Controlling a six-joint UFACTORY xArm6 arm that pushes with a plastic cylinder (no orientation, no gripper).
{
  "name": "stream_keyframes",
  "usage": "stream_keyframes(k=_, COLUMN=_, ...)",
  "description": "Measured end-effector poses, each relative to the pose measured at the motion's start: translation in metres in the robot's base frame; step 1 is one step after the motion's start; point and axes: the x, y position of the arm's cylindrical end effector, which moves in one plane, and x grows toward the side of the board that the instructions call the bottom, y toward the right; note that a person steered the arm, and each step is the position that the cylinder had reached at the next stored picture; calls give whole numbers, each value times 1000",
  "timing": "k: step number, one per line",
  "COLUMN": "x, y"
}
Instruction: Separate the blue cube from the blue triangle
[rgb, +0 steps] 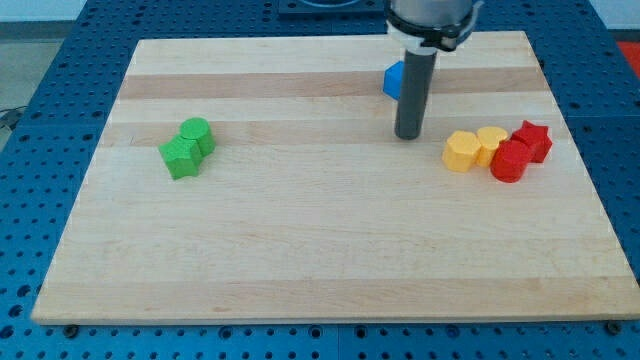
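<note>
A blue block (393, 80) shows near the view's top, right of centre, mostly hidden behind the rod; its shape cannot be made out. Only one blue block is visible; a second one may be hidden behind the rod. My tip (407, 134) rests on the board just below and slightly right of that blue block.
Two green blocks (187, 148) touch each other at the view's left. Two yellow blocks (474, 148) and two red blocks (521, 150) cluster at the view's right. The wooden board (300, 250) lies on a blue perforated table.
</note>
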Motion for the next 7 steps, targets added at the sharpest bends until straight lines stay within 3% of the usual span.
stream_keyframes(k=1, x=-66, y=36)
stream_keyframes(k=4, x=-93, y=65)
stream_keyframes(k=5, x=-118, y=55)
stream_keyframes(k=7, x=-117, y=44)
